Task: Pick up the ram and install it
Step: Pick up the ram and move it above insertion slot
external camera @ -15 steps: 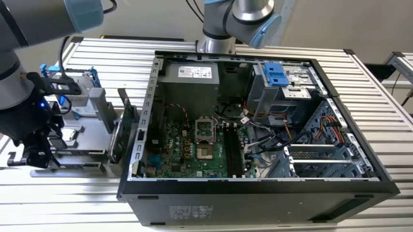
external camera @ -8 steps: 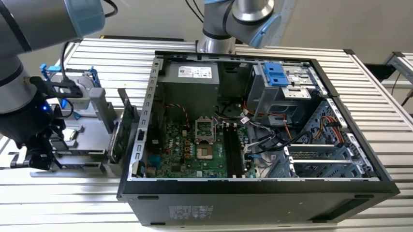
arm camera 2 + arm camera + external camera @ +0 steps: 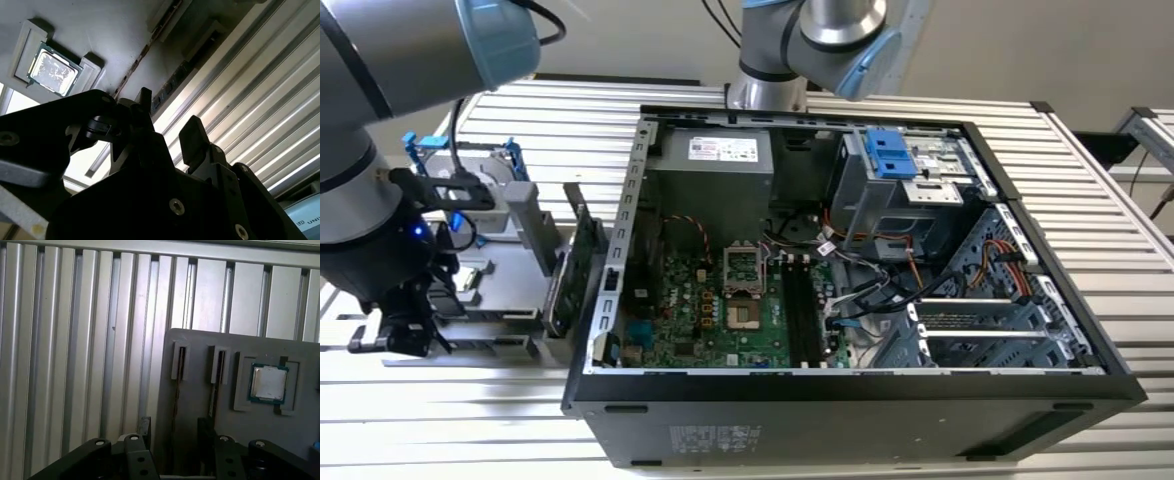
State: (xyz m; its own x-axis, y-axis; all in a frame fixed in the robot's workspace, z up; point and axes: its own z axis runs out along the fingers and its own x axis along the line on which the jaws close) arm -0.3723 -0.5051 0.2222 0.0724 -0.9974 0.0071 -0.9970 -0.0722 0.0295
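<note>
Claw (image 3: 175, 426) fingers apart, straddling the ram (image 3: 176, 395), which stands on edge in a slot of the grey holder plate (image 3: 200, 342) (no contact seen). Second stick (image 3: 214, 395) sits in the next slot, CPU (image 3: 268, 382) beside it. Ribbed tabletop (image 3: 75, 340) lies open past the plate's edge; computer case (image 3: 854, 250) is right beside the plate.

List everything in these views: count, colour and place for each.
computer case: one, black, open, on the table
motherboard: one, green, inside the case
table: one, silver, slatted, under everything
holder plate: one, grey, on the table
processor chip: one, silver, in the plate's recess
ram: seemingly two, dark, edge-on in the plate's slots
robot arm: one, grey with blue caps, exterior view's left
claw: one, black, open, astride one ram stick
</note>
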